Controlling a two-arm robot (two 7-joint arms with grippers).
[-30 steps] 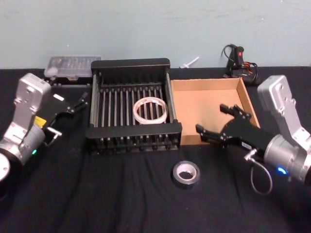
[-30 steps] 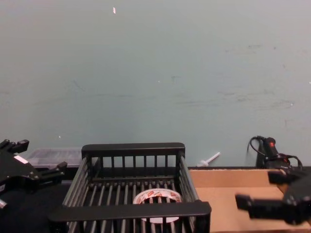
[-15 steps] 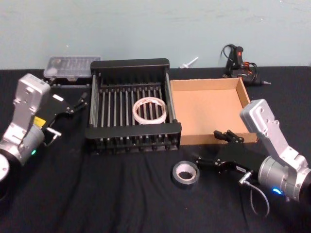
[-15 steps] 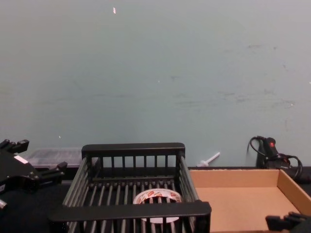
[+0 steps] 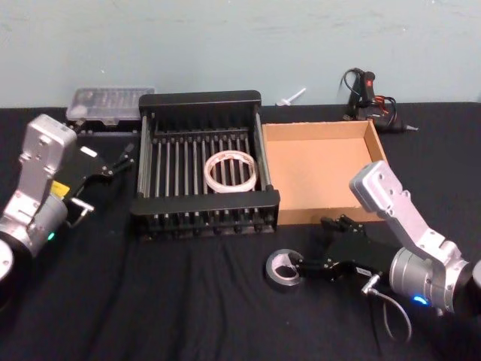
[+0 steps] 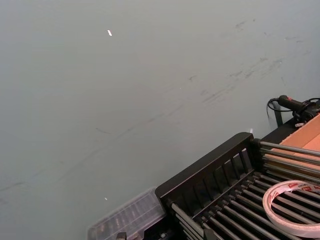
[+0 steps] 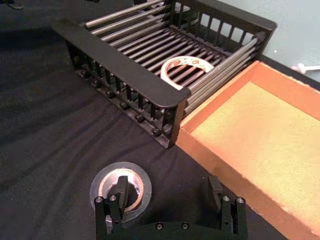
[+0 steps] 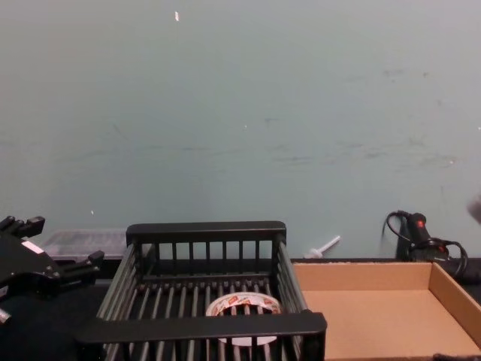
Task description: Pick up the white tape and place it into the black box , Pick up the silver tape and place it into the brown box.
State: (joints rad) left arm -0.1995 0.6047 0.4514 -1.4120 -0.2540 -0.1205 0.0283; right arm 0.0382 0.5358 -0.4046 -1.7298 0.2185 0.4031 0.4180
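Since a second ago the right hand (image 5: 310, 248) has dropped from above the shallow brown cardboard box (image 5: 319, 170) to the black-clothed desk (image 5: 150, 301) in front of it. It now sits at the small thick roll of dull silver-grey tape (image 5: 283, 267). In the right wrist view its fingers (image 7: 116, 197) are spread wide: one reaches into the roll's pale core, the other stands well off to the side, not closed on the roll (image 7: 121, 190). The silver tape lies flat on the desk, just in front of the gap between the two boxes, unmoved.

The thin white tape ring (image 5: 232, 170) with red printing lies flat on the slatted floor of the black open-top box (image 5: 203, 218), toward its right side, unchanged.

The left hand (image 5: 113, 162) stays parked left of the black box, fingers parted, holding nothing.
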